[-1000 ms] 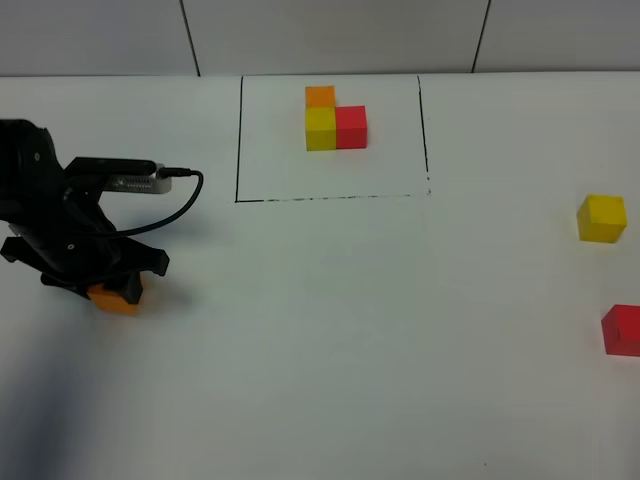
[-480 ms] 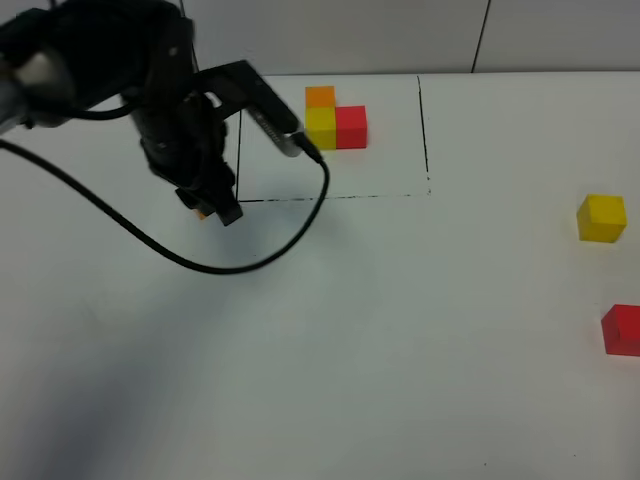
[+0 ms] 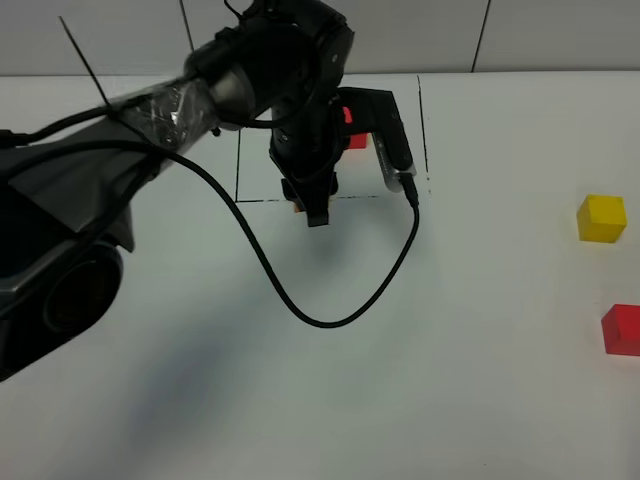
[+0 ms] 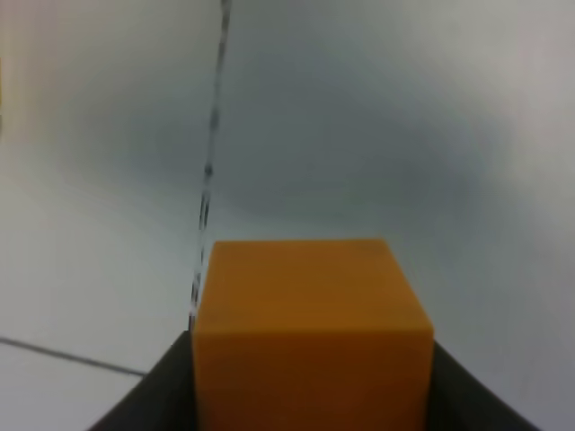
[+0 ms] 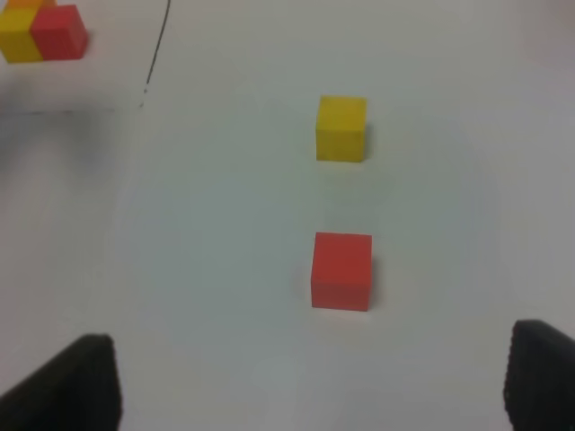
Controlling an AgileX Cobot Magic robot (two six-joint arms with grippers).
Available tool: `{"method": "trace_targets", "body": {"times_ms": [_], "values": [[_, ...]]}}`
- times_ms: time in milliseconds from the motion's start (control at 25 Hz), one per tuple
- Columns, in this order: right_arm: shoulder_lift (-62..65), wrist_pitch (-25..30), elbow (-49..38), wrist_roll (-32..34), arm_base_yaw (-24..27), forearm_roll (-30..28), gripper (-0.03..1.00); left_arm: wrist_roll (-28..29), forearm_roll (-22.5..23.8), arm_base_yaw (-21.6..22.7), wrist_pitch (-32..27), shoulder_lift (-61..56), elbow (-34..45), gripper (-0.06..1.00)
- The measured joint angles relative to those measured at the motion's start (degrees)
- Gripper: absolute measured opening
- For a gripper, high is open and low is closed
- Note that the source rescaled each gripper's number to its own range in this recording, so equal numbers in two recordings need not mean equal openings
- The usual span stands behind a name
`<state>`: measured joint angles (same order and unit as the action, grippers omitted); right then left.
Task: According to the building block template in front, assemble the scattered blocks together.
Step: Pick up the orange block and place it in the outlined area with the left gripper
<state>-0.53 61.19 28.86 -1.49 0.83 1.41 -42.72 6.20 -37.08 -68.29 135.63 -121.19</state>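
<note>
My left gripper (image 3: pixel 309 208) is shut on the orange cube (image 4: pixel 310 328), and only a sliver of that cube (image 3: pixel 297 208) shows under the jaws in the exterior high view. It hangs over the front line of the black drawn frame (image 3: pixel 426 130). The left arm covers most of the building block template (image 3: pixel 356 141), so only some of its red cube peeks out there. Only part of the template (image 5: pixel 40 34) shows in the right wrist view. The loose yellow cube (image 3: pixel 601 218) and red cube (image 3: pixel 622 330) lie at the far right. My right gripper (image 5: pixel 314 382) stands open well above and away from the red cube (image 5: pixel 341 270), with the yellow cube (image 5: pixel 341 128) beyond it.
The left arm's black cable (image 3: pixel 330 320) loops down over the middle of the white table. A tiled wall (image 3: pixel 480 35) runs along the table's back edge. The red cube sits close to the right edge of the exterior high view.
The left arm swung from the far left of the table up and to the right, carrying the orange cube to the frame's front line. The yellow and red cubes have not moved.
</note>
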Motion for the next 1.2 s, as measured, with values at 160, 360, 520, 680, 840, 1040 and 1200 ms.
{"method": "trace_targets", "body": {"times_ms": [160, 360, 520, 680, 840, 1040, 1200], "values": [[0.0, 0.0, 0.0, 0.0, 0.0, 0.0, 0.73, -5.9, -3.5, -0.3, 0.0, 2.9, -0.9, 0.01], [0.0, 0.0, 0.0, 0.0, 0.0, 0.0, 0.73, -8.9, -5.8, -0.3, 0.0, 4.8, -0.9, 0.01], [0.0, 0.0, 0.0, 0.0, 0.0, 0.0, 0.73, -9.1, -6.2, -0.3, 0.0, 5.2, -0.9, 0.01], [0.0, 0.0, 0.0, 0.0, 0.0, 0.0, 0.73, -9.6, -5.9, -0.3, 1.7, 5.9, -1.0, 0.01], [0.0, 0.0, 0.0, 0.0, 0.0, 0.0, 0.73, -11.8, -5.8, -0.3, 3.2, 7.4, -1.1, 0.01], [0.0, 0.0, 0.0, 0.0, 0.0, 0.0, 0.73, -12.4, -5.8, -0.3, 3.3, 7.7, -1.5, 0.01], [0.0, 0.0, 0.0, 0.0, 0.0, 0.0, 0.73, -11.5, -5.8, -0.3, 3.3, 7.8, -1.5, 0.01]]}}
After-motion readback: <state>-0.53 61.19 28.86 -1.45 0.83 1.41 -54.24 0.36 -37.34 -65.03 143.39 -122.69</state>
